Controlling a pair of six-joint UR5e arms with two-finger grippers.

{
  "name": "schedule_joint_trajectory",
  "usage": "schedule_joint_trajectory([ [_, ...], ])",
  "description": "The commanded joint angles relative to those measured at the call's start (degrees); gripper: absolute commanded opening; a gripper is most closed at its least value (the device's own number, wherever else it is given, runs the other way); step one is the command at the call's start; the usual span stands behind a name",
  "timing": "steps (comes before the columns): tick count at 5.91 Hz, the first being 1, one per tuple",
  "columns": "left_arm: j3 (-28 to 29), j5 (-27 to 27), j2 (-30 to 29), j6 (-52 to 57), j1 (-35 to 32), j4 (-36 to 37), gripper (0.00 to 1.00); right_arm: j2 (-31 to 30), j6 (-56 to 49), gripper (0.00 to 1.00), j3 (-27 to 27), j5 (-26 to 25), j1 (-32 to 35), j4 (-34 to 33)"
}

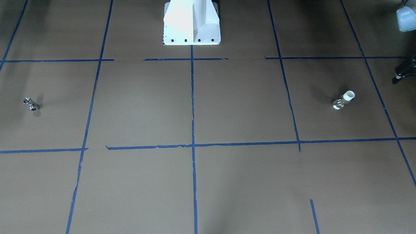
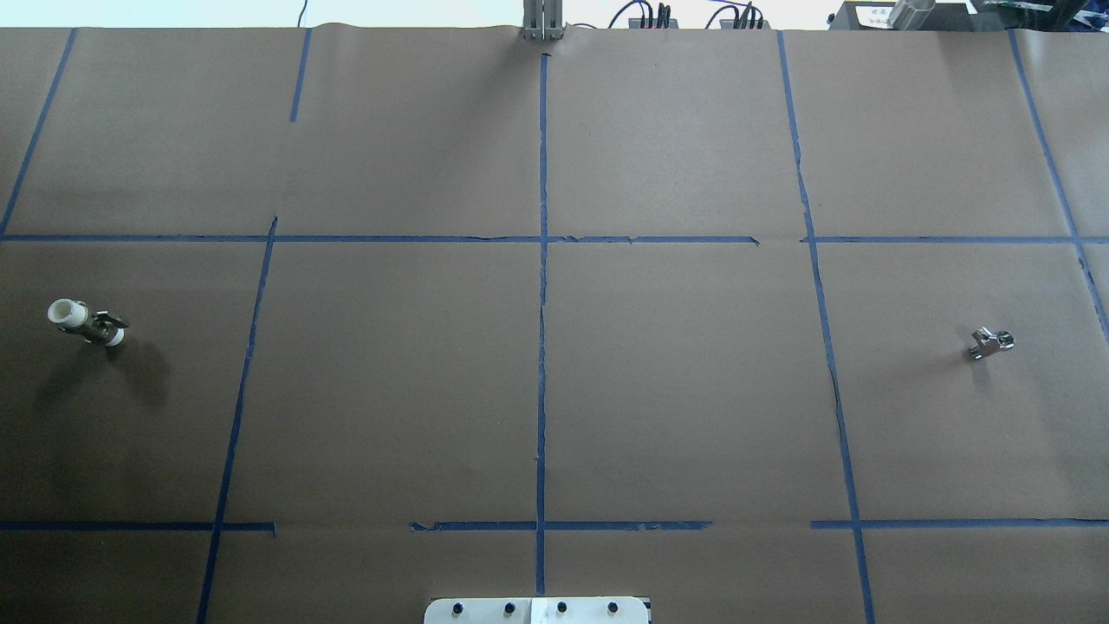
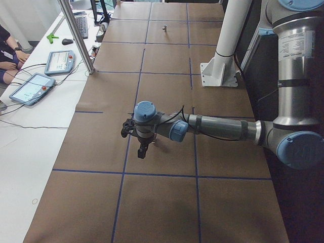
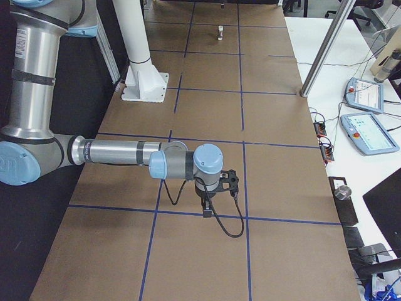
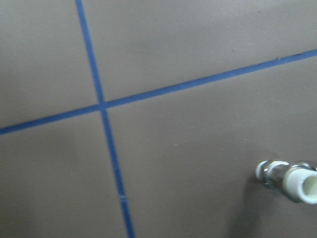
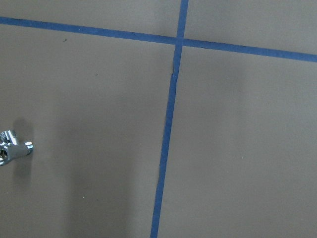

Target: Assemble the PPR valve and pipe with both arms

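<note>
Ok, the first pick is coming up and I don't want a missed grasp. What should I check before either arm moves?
1. Pipe piece lies free on the robot's left side: ok.
2. Valve lies free on the robot's right side: ok.
3. Pipe piece centred in the left wrist view: not ok, it sits at the lower right edge.
4. Valve centred in the right wrist view: not ok, the left edge cuts it.
5. Left gripper open: cannot tell.
6. Right gripper open: cannot tell.
</note>
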Motion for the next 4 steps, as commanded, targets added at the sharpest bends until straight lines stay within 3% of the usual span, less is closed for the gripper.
schedule_joint_trajectory([
  [1, -0.24, 0.77, -0.14, -16.90, 7.03, -8.21, 1.00, 0.00, 0.06, 1.00, -0.01, 0.00, 0.00, 0.00],
  [3, -1.11, 10.84, -0.31, -30.99, 17.39, -12.36, 1.00, 0.00, -0.02, 1.00, -0.01, 0.00, 0.00, 0.00],
  [4, -1.20, 10.89, -0.49, -32.53, 18.14, -12.46, 1.00, 0.00, -0.02, 1.00, -0.01, 0.00, 0.00, 0.00],
])
